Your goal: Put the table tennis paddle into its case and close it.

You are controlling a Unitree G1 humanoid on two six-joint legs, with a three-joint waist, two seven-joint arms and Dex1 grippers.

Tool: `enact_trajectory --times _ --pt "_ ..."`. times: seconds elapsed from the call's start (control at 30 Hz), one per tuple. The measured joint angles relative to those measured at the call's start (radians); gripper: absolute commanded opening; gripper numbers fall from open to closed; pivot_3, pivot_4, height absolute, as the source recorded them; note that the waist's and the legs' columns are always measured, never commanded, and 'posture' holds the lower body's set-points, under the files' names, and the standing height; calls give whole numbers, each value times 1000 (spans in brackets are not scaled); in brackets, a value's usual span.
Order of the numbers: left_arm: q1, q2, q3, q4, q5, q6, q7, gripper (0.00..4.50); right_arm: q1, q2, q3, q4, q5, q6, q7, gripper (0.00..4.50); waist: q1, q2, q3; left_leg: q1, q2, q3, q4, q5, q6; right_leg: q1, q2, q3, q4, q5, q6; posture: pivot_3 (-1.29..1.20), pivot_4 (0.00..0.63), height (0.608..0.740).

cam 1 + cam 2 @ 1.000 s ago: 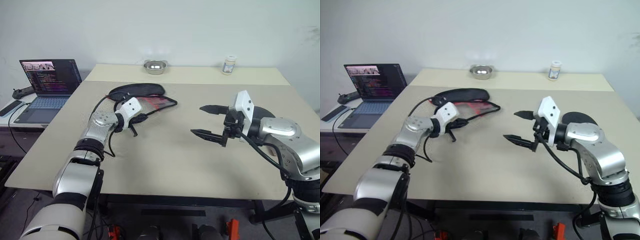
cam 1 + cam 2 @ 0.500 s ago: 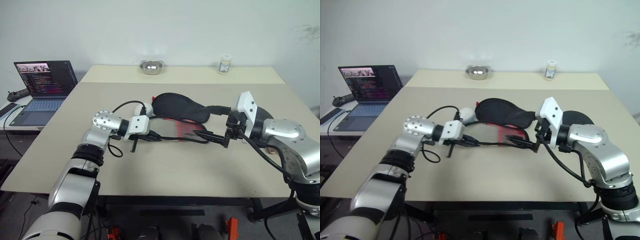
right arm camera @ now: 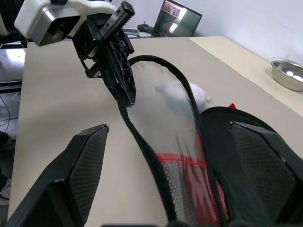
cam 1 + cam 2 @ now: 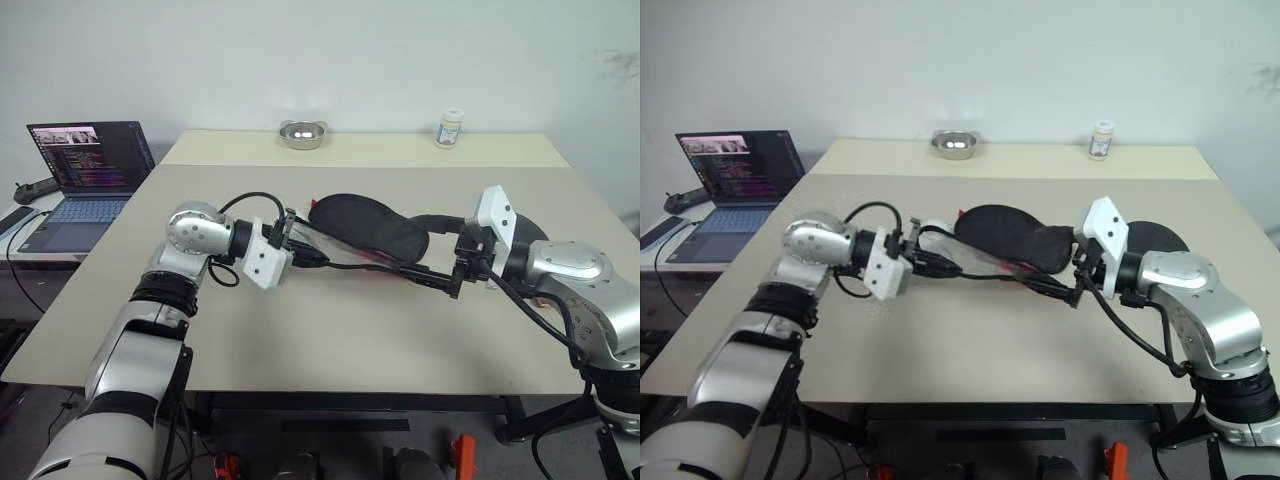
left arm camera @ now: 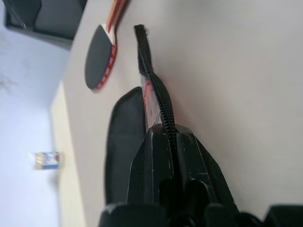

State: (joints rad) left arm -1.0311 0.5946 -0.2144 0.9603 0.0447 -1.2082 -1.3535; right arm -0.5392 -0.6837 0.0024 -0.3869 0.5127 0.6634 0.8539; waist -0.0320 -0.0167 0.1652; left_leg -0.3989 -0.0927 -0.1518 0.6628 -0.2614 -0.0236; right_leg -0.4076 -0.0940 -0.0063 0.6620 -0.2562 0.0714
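Surface [image 4: 330, 330]: the case [image 4: 365, 225] has been moved from left of centre to the middle, and lies stretched open between both arms. Left hand [image 4: 300, 250] is clamped on its zipper edge, rolled over; right hand [image 4: 428, 250] fingers spread wide at the open mouth. Table tennis paddle [image 5: 100, 56] lies apart, not inserted. Judgement: case being presented open; loading is next.

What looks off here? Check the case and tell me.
The case lies unzipped and stretched between both arms: the left claw is shut on its zipper edge, and the open right claw straddles the other end. The table tennis paddle lies apart on the table, not inside.
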Motion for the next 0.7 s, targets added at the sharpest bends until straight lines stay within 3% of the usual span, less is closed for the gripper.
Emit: enact_trajectory --times 0.17,0.3,0.5,0.7 --pt "-37 94 -6 152 163 -67 183 14 1 0 10 0 0 0 14 4500 -1 0 0 0 0 0 0 -1 1 0 1 0 1 0 0 0 150 740" --pt "-52 182 -21 219 347 -53 445 14 14 -6 12 -2 0 0 19 4500 0 0 0 0 0 0 0 -1 1 0 1 0 1 0 0 0 150 740" --pt "-55 211 -96 256 513 -6 696 14 16 -9 21 -2 0 0 24 4500 0 0 0 0 0 0 0 -1 2 0 1 0 1 0 0 0 150 740" --pt "-55 210 -108 293 518 2 712 1667 16 -14 22 -2 -1 0 36 4500 0 0 0 0 0 0 0 -1 2 0 1 0 2 0 0 0 150 740"
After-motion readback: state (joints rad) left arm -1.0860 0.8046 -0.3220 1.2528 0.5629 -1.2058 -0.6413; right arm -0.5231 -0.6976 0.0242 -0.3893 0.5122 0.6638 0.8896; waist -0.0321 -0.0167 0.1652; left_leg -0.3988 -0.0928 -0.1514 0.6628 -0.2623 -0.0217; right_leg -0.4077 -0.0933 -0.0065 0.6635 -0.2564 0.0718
